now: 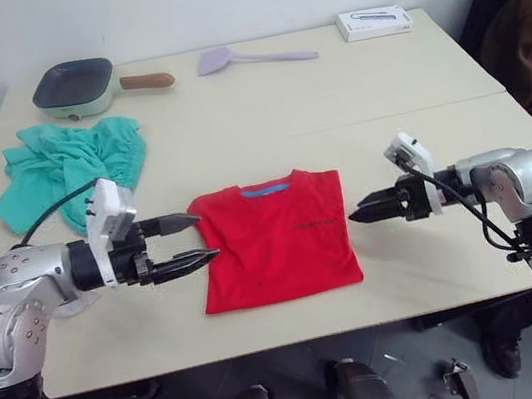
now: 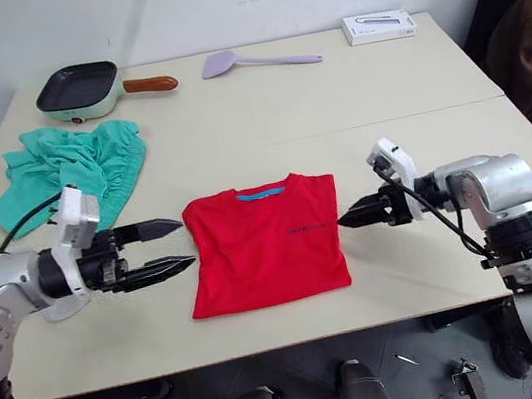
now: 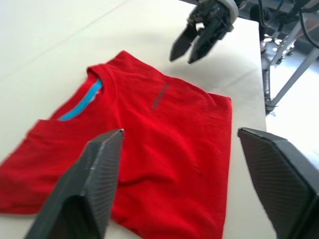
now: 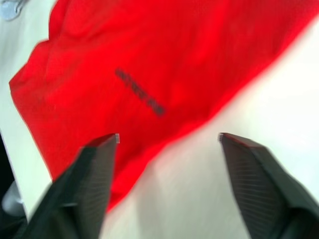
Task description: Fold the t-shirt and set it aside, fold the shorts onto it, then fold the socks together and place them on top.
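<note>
On the pale beige tabletop (image 1: 428, 265) I see the bright red short-sleeved t-shirt (image 1: 274, 239) lying flat near the front edge, sleeves already tucked in so it forms a neat rectangle; I judge its folding partly done. Crumpled at the far left, well apart from it, sits the teal-green thin fabric shorts (image 1: 69, 170), untouched. I spot pale socks partly hidden under my left arm. My left gripper (image 1: 184, 243) hangs just beside the shirt's left edge, fingers spread wide; my right gripper (image 1: 359, 213) hovers at the right edge, also parted, holding nothing.
</note>
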`<move>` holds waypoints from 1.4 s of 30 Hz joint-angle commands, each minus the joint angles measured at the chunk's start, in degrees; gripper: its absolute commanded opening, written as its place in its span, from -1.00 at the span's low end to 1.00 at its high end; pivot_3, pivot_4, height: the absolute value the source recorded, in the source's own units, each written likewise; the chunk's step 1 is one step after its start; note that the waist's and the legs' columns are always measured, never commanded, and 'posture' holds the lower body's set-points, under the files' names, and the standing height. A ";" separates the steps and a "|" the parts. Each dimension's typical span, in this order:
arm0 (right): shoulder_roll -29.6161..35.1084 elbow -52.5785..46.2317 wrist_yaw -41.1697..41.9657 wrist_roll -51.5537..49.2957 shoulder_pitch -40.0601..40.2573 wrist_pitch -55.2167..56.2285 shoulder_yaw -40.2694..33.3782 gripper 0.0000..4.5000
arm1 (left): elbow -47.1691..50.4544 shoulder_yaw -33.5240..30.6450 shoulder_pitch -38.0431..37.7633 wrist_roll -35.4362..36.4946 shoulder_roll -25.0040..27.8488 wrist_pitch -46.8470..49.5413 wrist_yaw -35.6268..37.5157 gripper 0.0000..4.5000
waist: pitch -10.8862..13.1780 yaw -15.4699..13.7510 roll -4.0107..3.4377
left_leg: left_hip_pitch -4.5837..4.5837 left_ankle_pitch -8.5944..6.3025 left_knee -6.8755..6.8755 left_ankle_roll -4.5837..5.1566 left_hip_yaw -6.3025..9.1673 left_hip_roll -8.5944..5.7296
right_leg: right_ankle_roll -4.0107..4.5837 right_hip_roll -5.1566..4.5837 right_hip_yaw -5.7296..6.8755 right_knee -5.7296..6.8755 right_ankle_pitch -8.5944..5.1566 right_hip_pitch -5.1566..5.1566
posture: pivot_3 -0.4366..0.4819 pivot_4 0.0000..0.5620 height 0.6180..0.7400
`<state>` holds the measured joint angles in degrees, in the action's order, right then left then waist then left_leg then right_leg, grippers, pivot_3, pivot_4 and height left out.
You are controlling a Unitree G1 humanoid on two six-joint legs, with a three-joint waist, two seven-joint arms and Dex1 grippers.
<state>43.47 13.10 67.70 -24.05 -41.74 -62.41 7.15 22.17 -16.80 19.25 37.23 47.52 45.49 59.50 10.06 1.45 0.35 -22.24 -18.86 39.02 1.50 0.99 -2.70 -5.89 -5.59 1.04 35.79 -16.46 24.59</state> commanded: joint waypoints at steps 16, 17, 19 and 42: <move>-16.95 1.35 -8.74 -5.04 -1.78 -11.95 0.64 0.98 | 2.84 -0.49 3.18 10.30 1.93 1.84 -2.57 1.00 | -0.01 0.32 0.02 | 0.12 -0.02 0.02 -0.09 -0.03 0.11 | 0.00 0.13 -0.03 0.19 0.00 -0.05 | -0.05 -0.47 1.00; -17.32 1.52 -9.35 -4.90 -1.74 -11.98 0.64 0.98 | 3.00 -0.27 3.21 10.22 2.09 1.64 -2.58 1.00 | -0.02 0.33 0.02 | 0.12 -0.02 0.02 -0.09 -0.04 0.11 | 0.00 0.13 -0.03 0.19 0.00 -0.04 | -0.05 -0.47 1.00; -18.27 2.14 -10.88 -4.88 -1.43 -11.98 -0.21 0.81 | 3.25 0.08 3.12 10.18 2.09 1.41 -2.89 1.00 | -0.02 0.33 0.02 | 0.12 -0.02 0.02 -0.09 -0.04 0.11 | 0.01 0.14 -0.03 0.19 0.00 -0.04 | -0.05 -0.47 1.00; 5.31 5.98 -7.75 -2.07 1.60 -0.99 -5.60 -0.99 | 2.91 5.73 8.66 14.50 -1.59 1.40 -3.59 1.00 | 0.02 -2.12 -0.02 | -0.04 -0.09 0.05 0.14 -0.01 -0.11 | -0.02 -0.05 0.02 0.05 0.02 -0.05 | -0.05 -0.47 1.00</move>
<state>45.53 18.47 57.90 -27.04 -40.08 -65.53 3.60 23.85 -10.81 26.89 49.63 45.88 46.64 55.80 10.08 -0.67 0.33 -22.30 -18.96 39.07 1.66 0.96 -2.81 -5.92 -5.64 1.05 35.82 -16.43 24.54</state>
